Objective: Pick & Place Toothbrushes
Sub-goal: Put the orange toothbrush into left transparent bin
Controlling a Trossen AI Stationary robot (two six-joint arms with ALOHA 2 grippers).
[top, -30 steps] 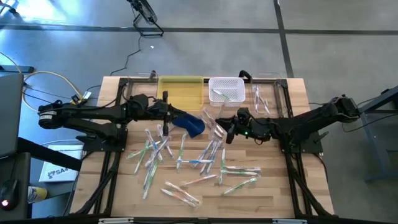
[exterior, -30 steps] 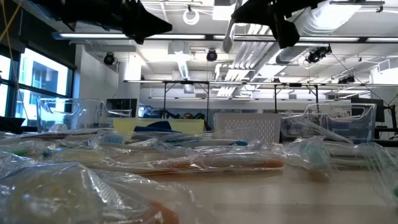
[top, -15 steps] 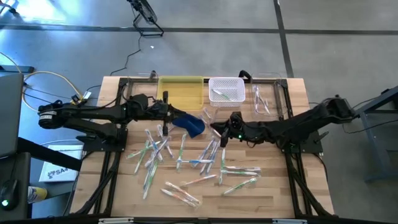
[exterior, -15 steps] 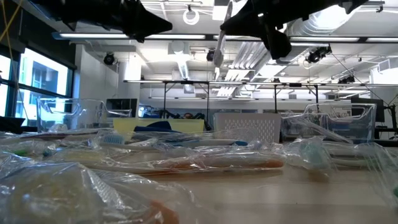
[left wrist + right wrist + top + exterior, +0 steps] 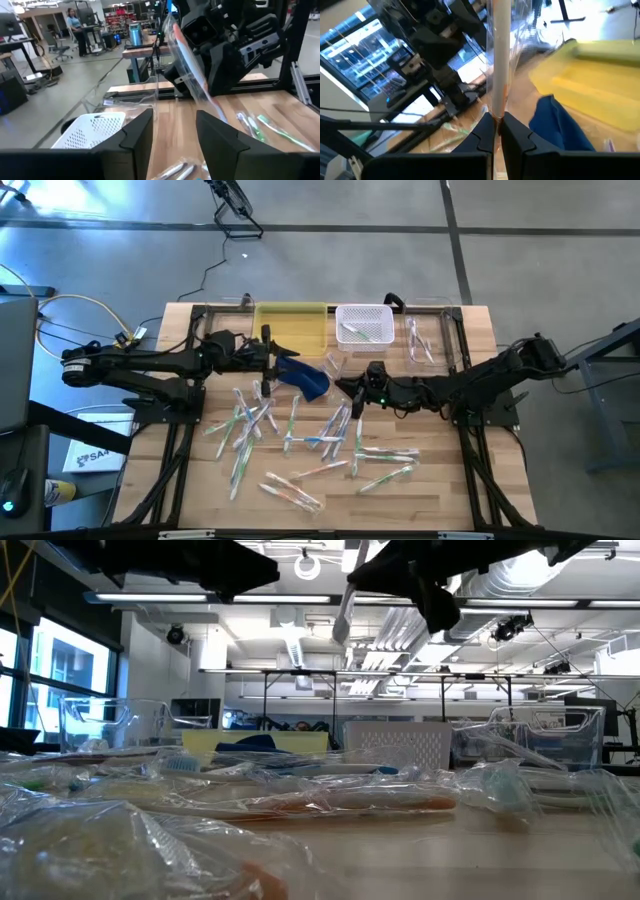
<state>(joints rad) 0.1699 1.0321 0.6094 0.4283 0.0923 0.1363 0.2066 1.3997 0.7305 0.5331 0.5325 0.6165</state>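
Right gripper (image 5: 496, 131) closed on a wrapped toothbrush (image 5: 499, 55), pinched near one end. Held off the desk above its middle, just beside the blue pouch (image 5: 305, 378). Long axis runs across the fingers.

Left gripper (image 5: 172, 131) hangs over the left half of the desk, near the yellow tray (image 5: 293, 328) at the far edge. Fingers parted, gap clear, nothing held. In its wrist view the toothbrush stands ahead of the gap, tilted, free end not yet between the fingers.

Key relation: the two grippers face each other with the pouch between; the toothbrush stands crosswise before the open left gripper. Looks like a hand-over setting up, judged from the facing poses only.

Remaining toothbrushes (image 5: 300, 435) lie scattered over the near half of the desk. One is in the white basket (image 5: 363, 325) at the far edge.
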